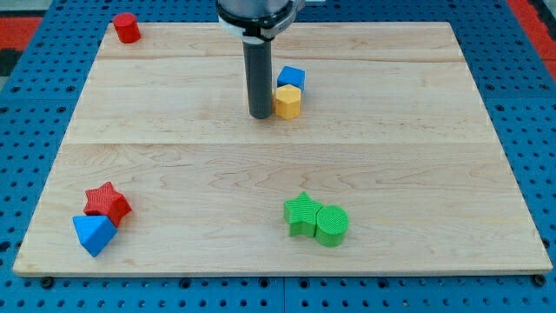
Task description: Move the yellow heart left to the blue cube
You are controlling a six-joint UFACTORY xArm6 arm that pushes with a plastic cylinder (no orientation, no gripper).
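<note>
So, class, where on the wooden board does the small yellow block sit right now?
The small yellow block sits near the view's top centre, touching the blue cube just above it, with my tip close on its left.

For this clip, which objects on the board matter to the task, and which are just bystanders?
Task items:
- another yellow block, shape unclear, mostly hidden behind my tip
- blue cube
- my tip, just at the view's left of the yellow hexagon

Lying about:
- yellow hexagon, touching the blue cube's lower side
- red cylinder
- red star
- blue wedge-like block
- green star
- green cylinder
</note>
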